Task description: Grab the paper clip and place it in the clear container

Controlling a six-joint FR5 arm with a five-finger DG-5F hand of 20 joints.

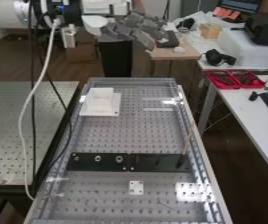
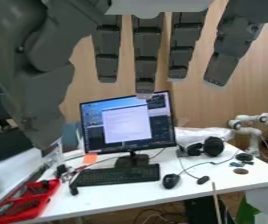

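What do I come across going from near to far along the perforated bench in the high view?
A small white plate with holes, then a long black strip, then a stepped white block.

High camera slants down the bench (image 1: 115, 135) from 6 o'clock; wrist camera, nearer the desk (image 2: 118, 192), faces a monitor (image 2: 126, 122); both catch red trays (image 1: 223, 87) at the high view's 2 o'clock

In the high view, white glare is cast back in patches from the perforated bench (image 1: 101, 200), while the floor (image 1: 254, 197) is left dim. In the wrist view, the white desk (image 2: 108, 200) is brightly lit and the monitor screen (image 2: 126, 125) is seen glowing.
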